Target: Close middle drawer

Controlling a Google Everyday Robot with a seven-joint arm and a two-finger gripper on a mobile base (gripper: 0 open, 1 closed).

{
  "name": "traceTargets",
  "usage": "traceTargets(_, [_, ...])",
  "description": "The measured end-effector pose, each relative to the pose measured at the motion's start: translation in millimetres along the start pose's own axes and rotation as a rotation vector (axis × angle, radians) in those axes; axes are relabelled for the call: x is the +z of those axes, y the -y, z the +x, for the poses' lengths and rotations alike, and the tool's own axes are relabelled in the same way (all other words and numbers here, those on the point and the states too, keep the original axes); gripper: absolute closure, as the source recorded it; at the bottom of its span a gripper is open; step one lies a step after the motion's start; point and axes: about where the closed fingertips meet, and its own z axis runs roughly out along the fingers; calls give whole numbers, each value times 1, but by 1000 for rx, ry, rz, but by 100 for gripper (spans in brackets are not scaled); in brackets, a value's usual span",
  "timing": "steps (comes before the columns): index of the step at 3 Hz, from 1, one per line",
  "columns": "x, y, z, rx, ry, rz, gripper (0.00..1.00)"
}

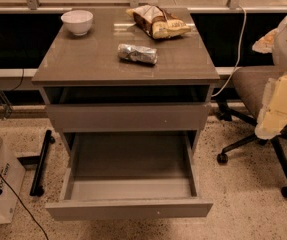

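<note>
Hand (275, 114) is hovering at right over the office chair (253, 86), grip fully open; middle drawer (129, 209) is standing pulled far out toward the near side.

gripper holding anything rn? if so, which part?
Nothing visibly held. The gripper is at the right edge, by the chair, well apart from the open middle drawer.
</note>
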Motion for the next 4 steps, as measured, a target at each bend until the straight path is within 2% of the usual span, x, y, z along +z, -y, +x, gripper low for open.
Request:
traceTargets(1, [0, 0, 0, 0, 0, 0, 0])
traceTargets(2, [-2, 1, -1, -1, 3, 9, 15])
traceTargets(3, [11, -3, 1, 24, 32, 5, 38])
traceTargets(4, [42, -17, -5, 33, 80, -42, 61])
